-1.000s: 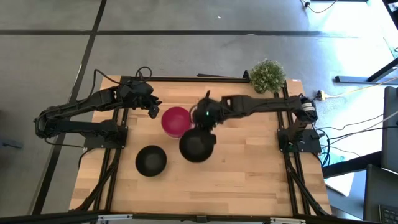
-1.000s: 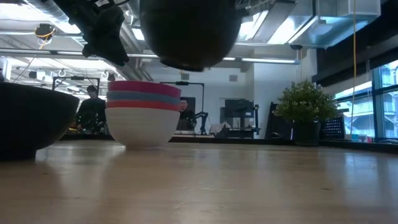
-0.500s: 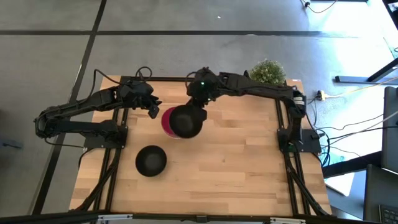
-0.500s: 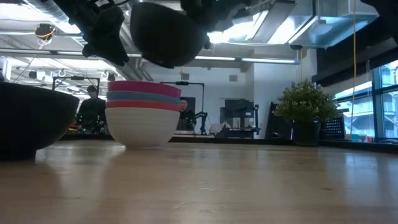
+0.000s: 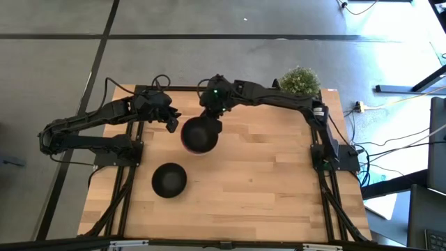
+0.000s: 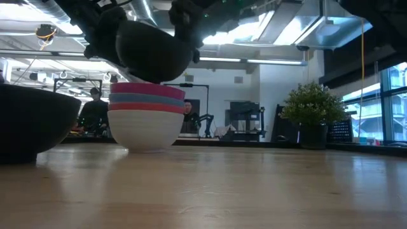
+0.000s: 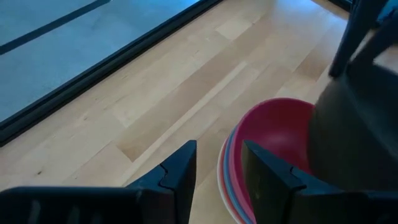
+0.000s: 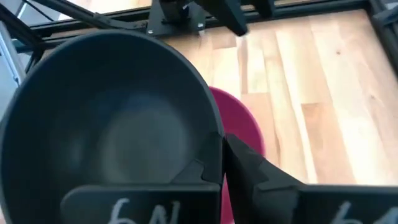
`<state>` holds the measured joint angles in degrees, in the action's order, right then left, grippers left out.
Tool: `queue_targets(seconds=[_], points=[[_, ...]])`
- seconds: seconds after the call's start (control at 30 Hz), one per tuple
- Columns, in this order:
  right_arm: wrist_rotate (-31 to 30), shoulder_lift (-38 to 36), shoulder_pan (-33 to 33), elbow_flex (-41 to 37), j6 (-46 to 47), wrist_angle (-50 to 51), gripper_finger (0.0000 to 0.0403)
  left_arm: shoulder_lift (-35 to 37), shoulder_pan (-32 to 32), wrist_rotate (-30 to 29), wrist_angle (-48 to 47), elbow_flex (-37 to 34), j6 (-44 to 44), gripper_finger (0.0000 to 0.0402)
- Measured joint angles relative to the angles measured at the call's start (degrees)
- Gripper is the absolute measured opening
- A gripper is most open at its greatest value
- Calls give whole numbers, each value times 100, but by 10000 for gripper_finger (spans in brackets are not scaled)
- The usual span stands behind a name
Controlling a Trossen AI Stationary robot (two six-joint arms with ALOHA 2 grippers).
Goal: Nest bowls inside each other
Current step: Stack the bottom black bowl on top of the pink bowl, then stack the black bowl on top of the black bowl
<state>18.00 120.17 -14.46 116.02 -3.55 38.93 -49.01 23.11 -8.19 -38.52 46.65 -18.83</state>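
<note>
A stack of bowls (image 6: 146,117) stands on the far-left part of the table: white at the bottom, then red, blue and magenta (image 7: 273,130) on top. My right gripper (image 8: 214,168) is shut on a black bowl (image 5: 200,134), held upright just above the stack and covering most of it from above. A second black bowl (image 5: 169,180) rests on its base nearer the table's near edge. My left gripper (image 7: 217,180) hovers open just left of the stack and touches nothing. My right gripper holds the black bowl by its rim (image 8: 214,144) on the far side of the bowl. One finger (image 8: 193,171) is inside the bowl and the other (image 8: 249,168) outside its wall, coming down from above. The bowl is lifted clear, mouth up, just over the magenta bowl (image 8: 239,121).
A small green potted plant (image 5: 300,84) stands at the table's far right corner. The wooden table (image 5: 265,181) shows bare boards across its middle and right. People and equipment show in the room beyond the far edge.
My right gripper has carried the black bowl from the table's middle toward the far edge and the left, until it hangs over the bowl stack. The bowl has stayed mouth up. The stack and the other black bowl have not moved.
</note>
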Motion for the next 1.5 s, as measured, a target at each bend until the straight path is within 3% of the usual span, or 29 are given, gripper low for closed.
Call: queue_targets(seconds=[0.17, 0.43, 0.57, 0.87, 1.2, 1.5], points=[[5, 176, 11, 58, -100, -29, 16, 0, 0, -2, 0, 0, 0, 121], [-305, 178, 5, 60, 15, -194, 122, 0, 0, -4, -2, 0, 133, 121], [-311, 178, 5, 60, -150, -155, 155, 2, 2, -26, -1, 0, 166, 121], [-655, -377, 377, 62, -120, 622, 158, 2, 1, -97, -5, 0, 323, 121], [-1146, -744, 1356, 49, 268, 1971, 142, 4, -17, 1934, -393, 0, 154, 121], [-1222, -737, 1826, -1089, 639, 1589, 141, 30, -626, 2499, -1056, 0, -12, 121]])
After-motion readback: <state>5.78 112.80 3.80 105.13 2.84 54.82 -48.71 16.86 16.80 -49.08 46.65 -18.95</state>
